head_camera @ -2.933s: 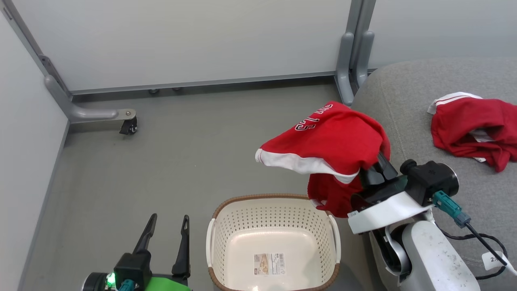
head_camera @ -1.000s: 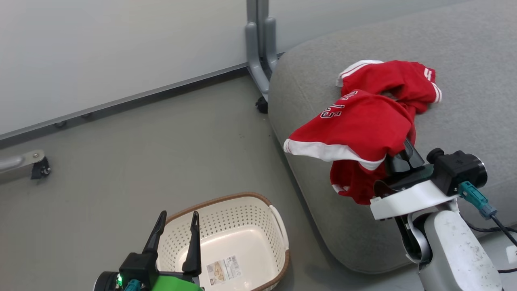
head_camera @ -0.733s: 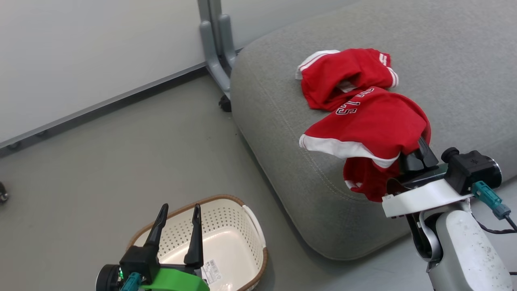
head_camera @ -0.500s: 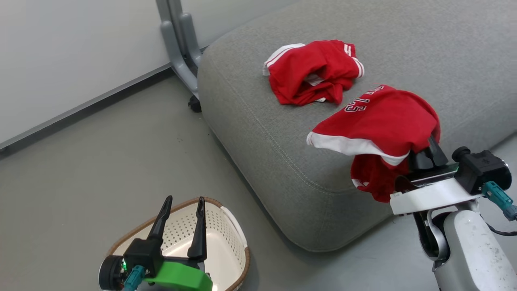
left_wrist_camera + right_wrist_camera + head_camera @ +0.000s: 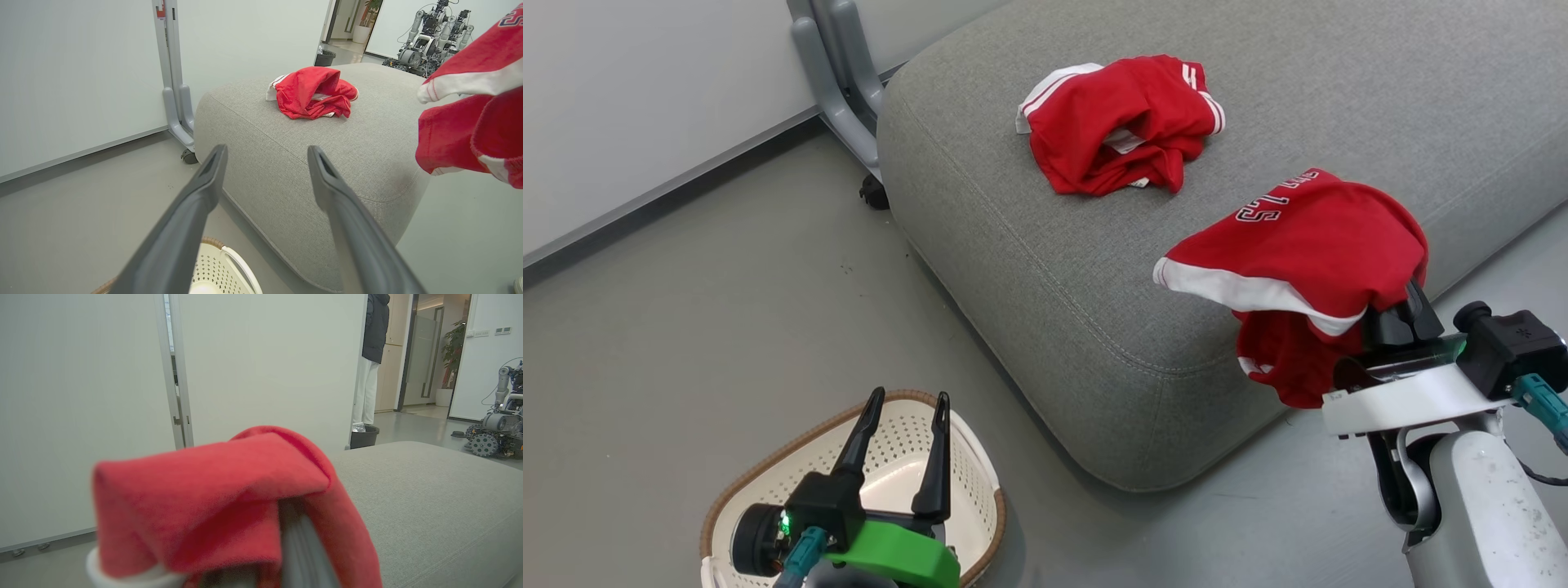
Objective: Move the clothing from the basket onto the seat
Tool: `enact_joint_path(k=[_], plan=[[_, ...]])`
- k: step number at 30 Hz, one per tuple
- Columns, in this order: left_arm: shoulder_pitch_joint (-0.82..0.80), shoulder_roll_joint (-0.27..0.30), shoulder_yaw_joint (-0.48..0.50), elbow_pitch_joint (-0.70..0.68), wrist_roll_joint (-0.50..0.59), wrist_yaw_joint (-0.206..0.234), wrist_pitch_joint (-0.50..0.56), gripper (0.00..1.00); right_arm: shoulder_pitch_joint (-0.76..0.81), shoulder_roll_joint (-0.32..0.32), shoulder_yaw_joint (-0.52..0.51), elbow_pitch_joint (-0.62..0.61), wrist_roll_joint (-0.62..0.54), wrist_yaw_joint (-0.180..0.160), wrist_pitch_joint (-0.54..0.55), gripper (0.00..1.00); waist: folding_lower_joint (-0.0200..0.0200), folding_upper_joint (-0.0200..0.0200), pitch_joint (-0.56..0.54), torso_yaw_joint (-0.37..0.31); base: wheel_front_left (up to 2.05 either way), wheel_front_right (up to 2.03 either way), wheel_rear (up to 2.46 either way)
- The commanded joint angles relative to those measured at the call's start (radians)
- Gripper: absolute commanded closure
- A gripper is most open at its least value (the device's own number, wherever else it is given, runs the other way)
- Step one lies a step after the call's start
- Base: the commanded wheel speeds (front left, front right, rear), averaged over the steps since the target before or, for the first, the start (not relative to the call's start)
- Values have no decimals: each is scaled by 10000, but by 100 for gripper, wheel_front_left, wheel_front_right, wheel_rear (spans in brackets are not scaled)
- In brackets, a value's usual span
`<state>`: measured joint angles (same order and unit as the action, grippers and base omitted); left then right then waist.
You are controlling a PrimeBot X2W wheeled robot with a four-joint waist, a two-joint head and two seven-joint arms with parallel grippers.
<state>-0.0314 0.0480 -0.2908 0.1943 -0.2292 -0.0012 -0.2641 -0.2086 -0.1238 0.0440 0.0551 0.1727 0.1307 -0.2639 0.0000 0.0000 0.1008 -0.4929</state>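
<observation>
Since the jersey [image 5: 1307,245] hangs limp over my right hand [image 5: 1401,314] — clamped on one fold — I judge it light, and a fold suffices; left hand [image 5: 909,398] stands wide.

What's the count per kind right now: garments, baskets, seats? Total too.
Garments: 2 (loose garment on the seat; held garment in the right hand)
Basket: 1
Seat: 1
Total: 4
</observation>
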Motion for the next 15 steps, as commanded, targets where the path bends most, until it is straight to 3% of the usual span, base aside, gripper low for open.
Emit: enact_joint_path(k=[1,8,15], plan=[[31,46,16,-24,-40,5,-1,0,48,-59,49,13,-67,0,-5,100,0,0,-12,17,0,0,0],[194,46,-78,-119,-52,145,-1,0,-647,-442,253,106,-2,0,-5,100,0,0,117,54,0,0,0],[-623,56,-357,-47,611,-1,-1,0,-2308,-1029,-183,-252,119,0,-5,100,0,0,1545,653,0,0,0]])
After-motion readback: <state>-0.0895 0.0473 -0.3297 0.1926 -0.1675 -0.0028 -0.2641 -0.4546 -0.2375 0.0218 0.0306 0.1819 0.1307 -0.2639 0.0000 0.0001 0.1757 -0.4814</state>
